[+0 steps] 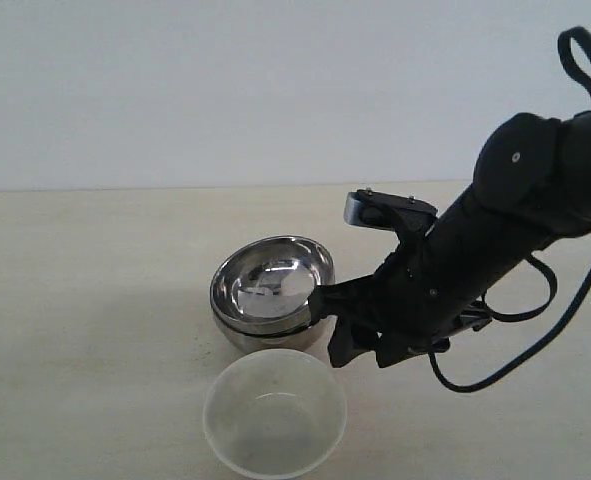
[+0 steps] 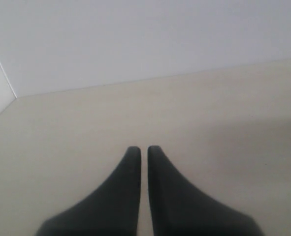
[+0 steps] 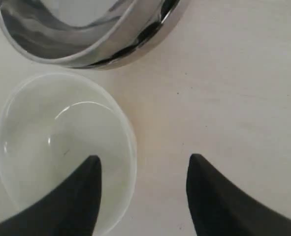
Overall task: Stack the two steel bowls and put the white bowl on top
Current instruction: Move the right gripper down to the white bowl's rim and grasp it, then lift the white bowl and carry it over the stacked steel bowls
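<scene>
Two steel bowls sit nested on a pale table, with the white bowl just beside them. The right tool is spread, straddling the white bowl's rim. The left tool is pressed nearly together, holding nothing.

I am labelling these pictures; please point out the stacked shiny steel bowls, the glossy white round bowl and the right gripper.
stacked shiny steel bowls (image 1: 270, 285), exterior view, inside of the top one.
glossy white round bowl (image 1: 275, 420), exterior view, inner floor.
right gripper (image 3: 144, 158), right wrist view, midway between its fingertips.
</scene>
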Controlling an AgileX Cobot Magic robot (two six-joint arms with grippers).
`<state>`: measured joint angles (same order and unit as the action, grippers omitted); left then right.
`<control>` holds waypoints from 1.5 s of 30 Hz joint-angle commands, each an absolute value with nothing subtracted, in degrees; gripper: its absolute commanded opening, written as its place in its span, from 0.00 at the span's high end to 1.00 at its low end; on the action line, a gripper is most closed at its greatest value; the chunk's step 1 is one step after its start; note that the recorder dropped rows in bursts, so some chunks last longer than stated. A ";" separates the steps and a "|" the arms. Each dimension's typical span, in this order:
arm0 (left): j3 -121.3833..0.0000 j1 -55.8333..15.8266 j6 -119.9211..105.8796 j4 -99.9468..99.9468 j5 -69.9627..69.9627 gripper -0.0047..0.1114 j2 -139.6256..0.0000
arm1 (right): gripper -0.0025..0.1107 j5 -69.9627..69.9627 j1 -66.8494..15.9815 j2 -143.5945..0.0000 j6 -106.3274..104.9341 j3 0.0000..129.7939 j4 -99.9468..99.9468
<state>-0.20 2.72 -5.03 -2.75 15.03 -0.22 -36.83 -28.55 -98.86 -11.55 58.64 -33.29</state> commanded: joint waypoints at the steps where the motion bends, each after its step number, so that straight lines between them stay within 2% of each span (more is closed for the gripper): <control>1: 0.00 2.73 -4.47 -2.36 14.63 0.93 0.00 | 0.56 -32.58 -28.50 -98.07 -14.54 56.45 -35.81; 23: 0.00 2.73 -4.47 -2.36 14.63 0.93 0.00 | 0.57 -27.27 -34.30 -106.33 -18.86 56.48 -39.90; 24: 0.00 2.73 -4.47 -2.36 14.63 0.93 0.00 | 0.60 -27.38 -34.75 -106.53 -19.13 56.48 -39.90; 26: 0.00 2.73 -4.47 -2.36 14.63 0.93 0.00 | 0.72 -27.38 -35.54 -106.53 -19.54 56.48 -39.90; 28: 0.00 2.73 -4.47 -2.36 14.63 0.93 0.00 | 0.95 -27.26 -36.38 -106.53 -19.62 56.48 -39.90; 29: 0.00 2.73 -4.47 -2.36 14.63 0.93 0.00 | 0.97 -27.26 -36.50 -106.53 -19.50 56.48 -39.90; 36: 0.00 2.73 -4.47 -2.36 14.63 0.93 0.00 | 0.98 -30.83 -36.50 -103.71 -19.63 56.48 -40.97; 45: 0.00 2.73 -4.47 -2.36 14.63 0.93 0.00 | 0.98 -29.65 -36.50 -91.52 -18.06 56.99 -41.55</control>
